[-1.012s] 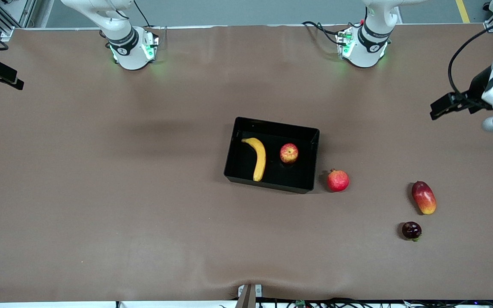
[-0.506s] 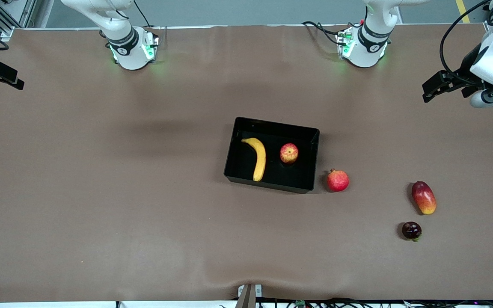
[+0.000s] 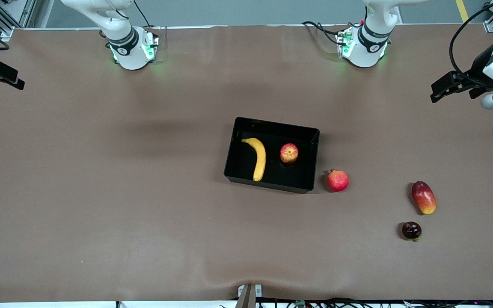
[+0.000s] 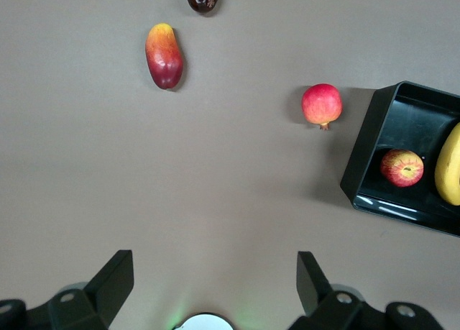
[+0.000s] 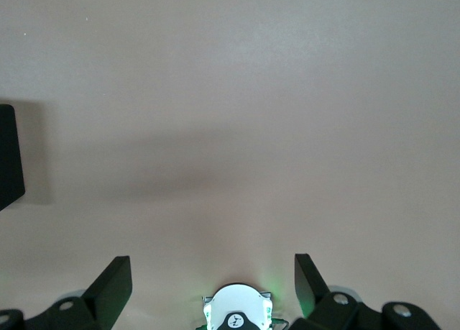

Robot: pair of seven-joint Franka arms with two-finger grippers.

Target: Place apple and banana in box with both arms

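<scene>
The left hand [image 4: 214, 287] hangs wide and empty over bare worktop [image 3: 101, 192] at the left arm's end; its own wrist view shows both fingers [image 4: 115, 276] spread with nothing between them. The front view shows that hand [image 3: 464, 83] whole near its right edge, though the spread is hard to judge. The right hand [image 5: 213, 285] is likewise wide and empty over bare worktop; in the front view only a dark piece at the frame edge may belong to it, hard to say.

The box [image 3: 272, 124] sits mid-worktop, holding the banana [image 3: 258, 157] and, just beside it toward the left arm's end, the apple [image 3: 289, 153], apart. The left wrist view shows just the banana's [image 4: 450, 168] edge; the right wrist view shows only a corner of the box [image 5: 8, 157].

Just outside the box lies a pomegranate [image 3: 337, 180]; a mango [image 3: 423, 197] and a dark fruit [image 3: 411, 230] lie well apart from it.
</scene>
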